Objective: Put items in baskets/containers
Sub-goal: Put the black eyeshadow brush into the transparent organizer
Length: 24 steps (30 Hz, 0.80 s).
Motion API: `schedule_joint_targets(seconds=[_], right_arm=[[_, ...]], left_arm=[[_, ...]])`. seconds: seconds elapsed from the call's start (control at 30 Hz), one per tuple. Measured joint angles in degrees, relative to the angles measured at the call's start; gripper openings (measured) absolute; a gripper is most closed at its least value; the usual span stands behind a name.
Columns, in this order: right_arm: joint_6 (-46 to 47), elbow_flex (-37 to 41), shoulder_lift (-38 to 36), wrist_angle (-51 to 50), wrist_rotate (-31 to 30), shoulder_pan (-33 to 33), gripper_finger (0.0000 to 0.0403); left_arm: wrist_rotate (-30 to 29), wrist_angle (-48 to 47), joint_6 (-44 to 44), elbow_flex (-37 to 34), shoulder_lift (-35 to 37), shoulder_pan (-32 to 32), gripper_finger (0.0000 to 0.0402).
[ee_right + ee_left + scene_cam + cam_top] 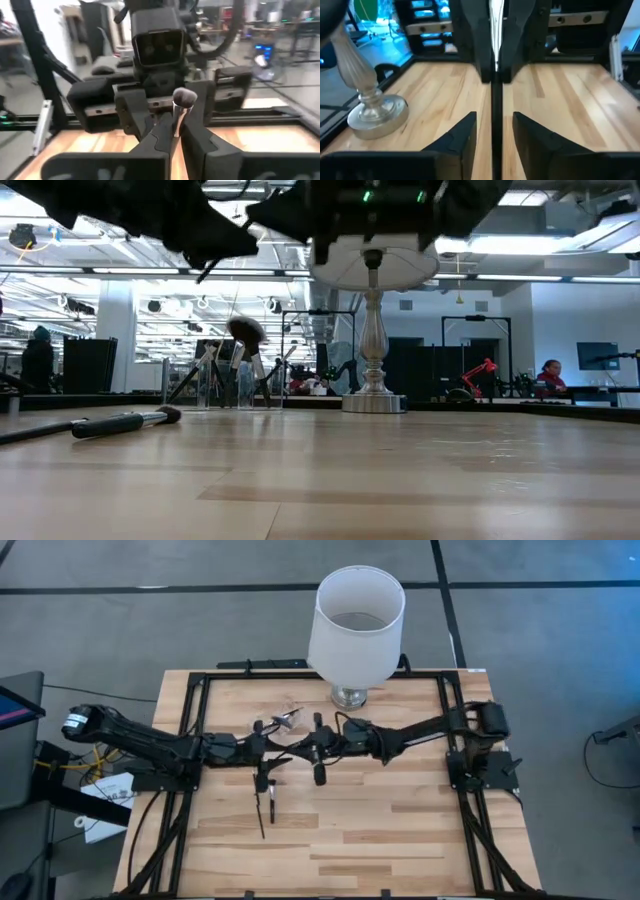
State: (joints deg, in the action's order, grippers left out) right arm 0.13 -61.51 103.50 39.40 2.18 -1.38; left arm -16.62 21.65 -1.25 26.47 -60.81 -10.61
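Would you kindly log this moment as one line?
left gripper: open around brush | right gripper: shut on brush | handover mid-air

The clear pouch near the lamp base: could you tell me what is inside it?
Several makeup brushes stand in the clear pouch, handles down; one has a rounded, fluffy head. Their lower ends blur together, so an exact count cannot be made.

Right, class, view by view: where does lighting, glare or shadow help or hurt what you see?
Low view: bright ceiling lights turn the arms into black silhouettes; the table shines. High view: even light, the white lampshade brightest. Left wrist view: the lamp base gleams. Right wrist view: the brush in the right gripper shows a pale tip catching light.
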Motion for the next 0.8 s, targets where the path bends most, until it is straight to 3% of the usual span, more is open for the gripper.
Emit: schedule_joint_targets(seconds=[0.2,0.53,0.8], right_arm=[[3.1,0.0,-8.8,-18.0,-8.2,-2.0,0.0007],[3.5,-0.2,-5.6,-16.4,-9.0,-1.4,0.0010],[3.0,-5.6,-0.9,-17.5,-8.3,-1.4,0.0016]], left_arm=[[-0.1,-0.2,-1.1,0.0,3.3,0.0,0.0133],[-0.1,1.3,1.5,0.0,-0.5,1.1,0.0124],[-0.1,2.9,1.5,-0.1,-1.4,1.8,0.0119]])
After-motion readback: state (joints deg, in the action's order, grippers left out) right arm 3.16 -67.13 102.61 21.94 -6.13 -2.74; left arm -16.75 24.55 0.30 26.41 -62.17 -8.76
